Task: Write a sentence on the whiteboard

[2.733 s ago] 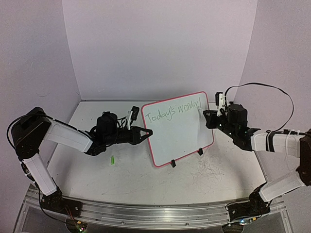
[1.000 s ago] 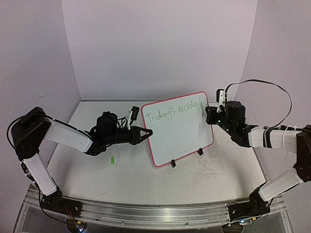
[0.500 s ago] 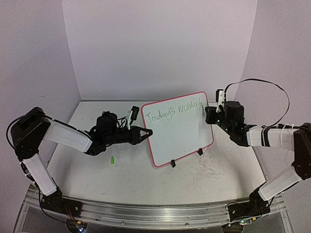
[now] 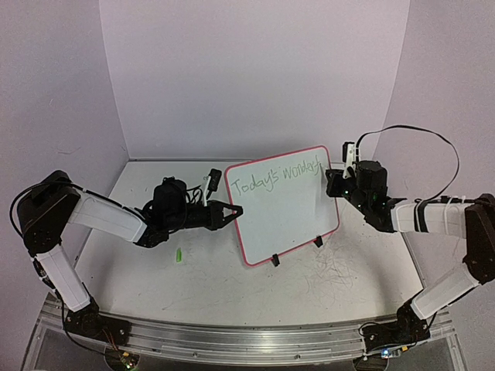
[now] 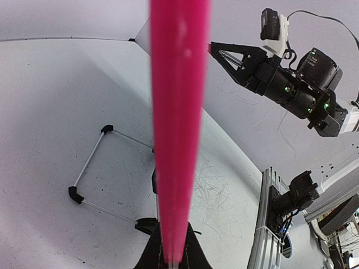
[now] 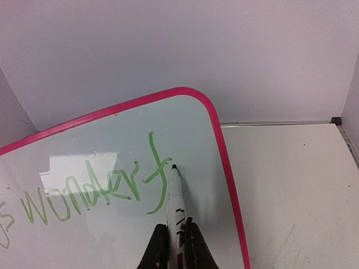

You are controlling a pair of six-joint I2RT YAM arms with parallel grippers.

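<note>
Reaching in from the left, the left gripper (image 4: 230, 211) is clamped on the left edge of the whiteboard (image 4: 286, 220). In its wrist view the board's pink rim (image 5: 178, 112) runs straight up the middle, pinched between the two black fingers at the bottom. A small green piece (image 4: 179, 254) lies on the scribbled grey table (image 4: 232, 297), near that arm and apart from the board.

The whiteboard stands tilted near the middle of the table, propped on small black clip feet (image 4: 274, 260), with its face towards the arms. Across its upper part runs the sentence (image 4: 277, 177), in thin green handwriting rising to the right. It reads "Today's wonderf".

At the board's upper right corner the right gripper (image 4: 331, 179) is closed around a white marker (image 6: 175, 196). In the right wrist view the marker points up and away from the fingers. Its dark tip touches the board just right of the crossbar of the final "f" and just inside the pink rim.
</note>
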